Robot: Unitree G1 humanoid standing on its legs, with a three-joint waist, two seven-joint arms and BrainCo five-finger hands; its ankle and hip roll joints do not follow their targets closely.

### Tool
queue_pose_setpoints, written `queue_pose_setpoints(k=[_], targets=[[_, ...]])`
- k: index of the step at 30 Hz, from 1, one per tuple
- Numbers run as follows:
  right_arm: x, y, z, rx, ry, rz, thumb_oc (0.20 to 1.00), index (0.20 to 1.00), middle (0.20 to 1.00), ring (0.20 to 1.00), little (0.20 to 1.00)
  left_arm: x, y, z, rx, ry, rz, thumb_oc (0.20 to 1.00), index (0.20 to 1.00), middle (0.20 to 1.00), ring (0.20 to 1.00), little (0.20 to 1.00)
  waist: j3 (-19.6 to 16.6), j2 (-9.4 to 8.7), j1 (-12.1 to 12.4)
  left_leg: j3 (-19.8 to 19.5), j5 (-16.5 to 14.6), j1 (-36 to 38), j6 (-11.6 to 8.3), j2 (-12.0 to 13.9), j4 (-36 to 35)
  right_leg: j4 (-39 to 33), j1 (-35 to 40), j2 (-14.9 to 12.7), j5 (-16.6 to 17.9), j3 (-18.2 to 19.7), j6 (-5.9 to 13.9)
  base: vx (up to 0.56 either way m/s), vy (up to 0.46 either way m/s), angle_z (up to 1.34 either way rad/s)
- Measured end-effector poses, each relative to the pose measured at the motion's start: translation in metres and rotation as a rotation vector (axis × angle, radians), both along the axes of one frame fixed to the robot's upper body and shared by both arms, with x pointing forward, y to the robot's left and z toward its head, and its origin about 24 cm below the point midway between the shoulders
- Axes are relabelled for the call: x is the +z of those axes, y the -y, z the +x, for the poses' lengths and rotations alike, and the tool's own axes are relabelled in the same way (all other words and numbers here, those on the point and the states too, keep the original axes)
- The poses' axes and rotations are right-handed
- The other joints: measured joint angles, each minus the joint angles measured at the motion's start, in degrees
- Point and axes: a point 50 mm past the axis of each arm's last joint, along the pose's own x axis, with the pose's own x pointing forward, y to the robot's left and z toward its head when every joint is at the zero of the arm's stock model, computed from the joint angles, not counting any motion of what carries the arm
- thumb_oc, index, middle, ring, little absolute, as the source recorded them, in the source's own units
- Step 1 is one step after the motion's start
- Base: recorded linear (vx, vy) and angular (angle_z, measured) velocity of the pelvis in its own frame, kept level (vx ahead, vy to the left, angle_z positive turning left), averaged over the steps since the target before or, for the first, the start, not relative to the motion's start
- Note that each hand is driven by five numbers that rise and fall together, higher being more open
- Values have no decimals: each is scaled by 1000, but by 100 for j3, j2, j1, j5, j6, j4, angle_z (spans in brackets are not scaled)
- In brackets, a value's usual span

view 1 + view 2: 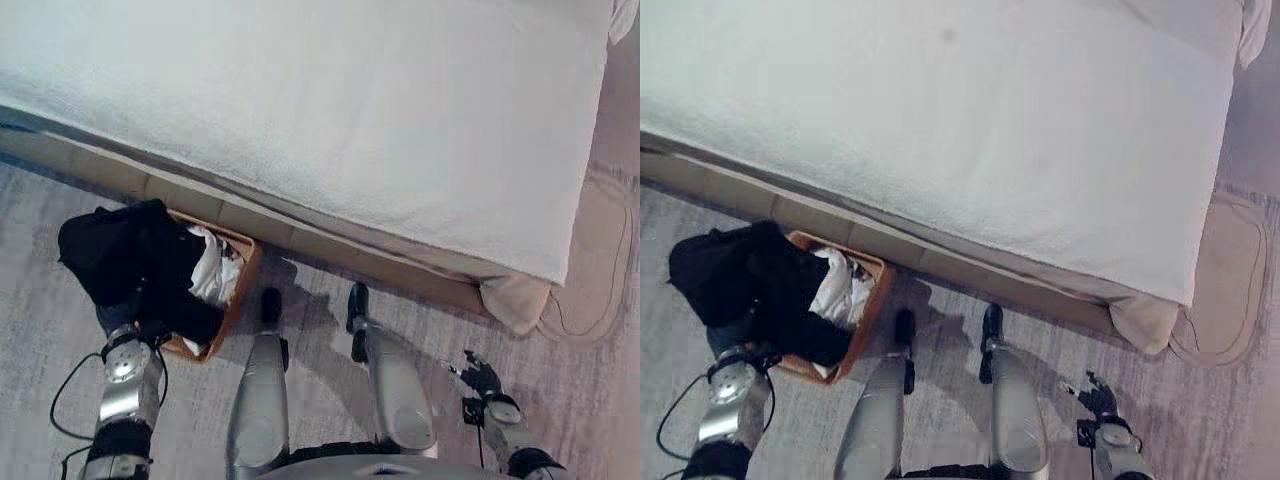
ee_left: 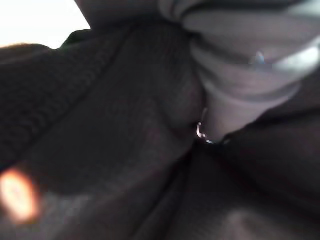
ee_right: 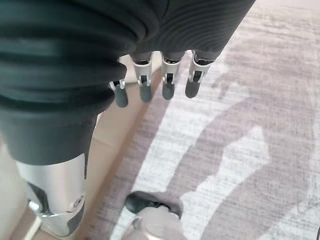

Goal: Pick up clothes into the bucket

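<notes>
Fingers [image 3: 168, 85] relaxed near bed [image 1: 300, 110]

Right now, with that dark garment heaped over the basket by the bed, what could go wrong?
Two risks, I think. The black garment lies mostly over the basket's outer edge, so it could slide onto the carpet once let go. The left hand is buried in that cloth, so a fold might catch and be dragged back out as the arm lifts. The right hand hangs open over the carpet, too far off to help.
</notes>
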Motion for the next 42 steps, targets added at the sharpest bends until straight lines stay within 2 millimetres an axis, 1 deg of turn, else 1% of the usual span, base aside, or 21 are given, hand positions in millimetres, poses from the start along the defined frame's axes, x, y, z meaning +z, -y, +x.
queue_pose_setpoints(k=[2, 4, 5, 6, 7, 9, 11, 14, 16, 19, 21, 22, 23, 24, 29, 37, 40, 41, 42], targets=[[3, -3, 9, -2, 27, -5, 1000, 1000, 1000, 1000, 1000, 10, -1, 10, 16, 15, 48, 200, 200, 200, 200, 200, 99, -32, -11, -22, -60, -346, -14, 1, 262, 248, -326, -19, -43, 13, -65, -58, 40, 2], [7, -3, 13, -3, 56, -17, 1000, 1000, 1000, 1000, 1000, 16, -3, 14, 18, 3, 111, 200, 200, 200, 200, 200, 104, -30, -13, -66, -118, -624, 3, -34, 511, 467, -568, -49, -82, 15, -80, -37, 39, 8], [12, -2, 17, 14, 73, -38, 1000, 1000, 1000, 1000, 1000, 23, -9, 16, 15, -9, 177, 200, 200, 200, 200, 200, 104, -31, -22, -116, -278, -877, 30, -61, 724, 743, -843, -113, -295, 8, -98, 74, 24, 15], [13, 0, 18, 11, 78, -44, 1000, 1000, 1000, 1000, 1000, 28, -11, 18, 22, -6, 202, 200, 200, 200, 200, 200, 105, -35, -40, -124, -289, -1036, 25, -82, 813, 867, -989, -120, -345, 8, -104, -4, 48, 20], [15, 1, 20, 25, 87, -59, 1000, 1000, 1000, 1000, 1000, 35, -19, 23, 37, -19, 256, 200, 200, 200, 200, 200, 106, -39, -25, -164, -367, -1273, 13, -104, 1007, 1078, -1229, -171, -443, 4, -107, 93, 1, 16], [17, -1, 24, 32, 105, -61, 1000, 1000, 1000, 1000, 1000, 39, -27, 24, 73, -48, 290, 200, 200, 200, 200, 200, 107, -89, -35, -177, -433, -1513, 18, -108, 1219, 1253, -1447, -198, -473, 4, -113, 54, 6, 3], [19, 0, 25, 41, 115, -73, 1000, 1000, 1000, 1000, 1000, 40, -28, 24, 76, -61, 305, 200, 200, 200, 200, 200, 97, -113, -45, -171, -446, -1622, 33, -133, 1331, 1359, -1558, -219, -490, 31, -122, 0, 0, 0], [25, -2, 35, 50, 148, -82, 1000, 1000, 1000, 1000, 1000, 56, -39, 27, 100, -77, 401, 200, 200, 200, 200, 200, 99, -143, -125, -223, -425, -2041, 71, -146, 1394, 1383, -1934, -211, -474, 29, -99, 6, -6, 1], [26, -5, 36, 60, 154, -78, 1000, 1000, 1000, 1000, 1000, 56, -43, 26, 99, -124, 455, 200, 200, 200, 200, 200, 95, -169, -172, -256, -424, -2077, 71, -149, 1397, 1363, -1959, -203, -472, 23, -99, 5, -6, 2], [26, -4, 36, 56, 155, -81, 1000, 1000, 1000, 1000, 1000, 57, -42, 28, 94, -134, 486, 200, 200, 200, 200, 200, 95, -171, -184, -253, -424, -2080, 72, -148, 1388, 1349, -1959, -203, -472, 22, -98, 0, 0, 0], [26, -5, 36, 56, 160, -85, 1000, 1000, 1000, 1000, 1000, 60, -44, 32, 99, -155, 511, 200, 200, 200, 200, 200, 93, -174, -192, -266, -399, -2097, 106, -137, 1313, 1271, -1961, -196, -464, -17, -87, 0, 0, 0], [26, -5, 36, 55, 160, -85, 1000, 1000, 1000, 1000, 1000, 60, -44, 32, 97, -166, 522, 285, 285, 285, 285, 285, 93, -174, -202, -270, -396, -2100, 103, -139, 1307, 1268, -1961, -197, -462, -25, -86, 3, 2, 5], [26, -5, 36, 55, 163, -85, 1000, 1000, 1000, 1000, 1000, 60, -44, 33, 93, -174, 538, 580, 580, 580, 580, 580, 93, -174, -222, -269, -378, -2106, 76, -141, 1302, 1268, -1961, -198, -445, -40, -60, 1, 14, 5], [26, -5, 36, 55, 163, -85, 1000, 1000, 1000, 1000, 1000, 60, -44, 33, 91, -179, 546, 1000, 1000, 1000, 1000, 1000, 93, -175, -231, -271, -379, -2106, 76, -141, 1296, 1263, -1961, -198, -440, -44, -59, 0, 11, 4], [27, -6, 38, 63, 166, -85, 1000, 1000, 1000, 1000, 1000, 53, -48, 30, 102, -238, 549, 1000, 1000, 1000, 1000, 1000, 91, -178, -343, -228, -367, -2089, 84, -136, 1281, 1238, -1947, -194, -382, -36, -89, -2, 9, -3], [27, -8, 38, 67, 165, -79, 1000, 1000, 1000, 1000, 1000, 49, -47, 29, 86, -272, 580, 1000, 1000, 1000, 1000, 1000, 87, -181, -299, -125, -368, -1795, 87, -124, 1128, 1102, -1737, -196, -377, 59, -78, -9, 9, -3], [26, -8, 38, 67, 164, -79, 1000, 1000, 1000, 1000, 1000, 38, -40, 27, 56, -300, 568, 1000, 1000, 1000, 1000, 1000, 87, -181, -312, -108, -353, -1725, 107, -114, 1042, 1016, -1680, -185, -329, 81, -49, -86, 27, -5], [27, -7, 38, 67, 164, -79, 1000, 1000, 1000, 1000, 1000, 30, -34, 27, 42, -306, 544, 1000, 1000, 1000, 1000, 1000, 83, -179, -304, -62, -311, -1691, 119, -116, 993, 998, -1673, -193, -280, 98, -55, -7, 5, -5], [27, -9, 40, 70, 165, -77, 1000, 1000, 1000, 1000, 1000, 25, -31, 27, 30, -317, 530, 1000, 1000, 1000, 1000, 1000, 87, -178, -300, -61, -314, -1639, 90, -110, 944, 986, -1630, -190, -313, 100, -60, -9, 17, -5]])
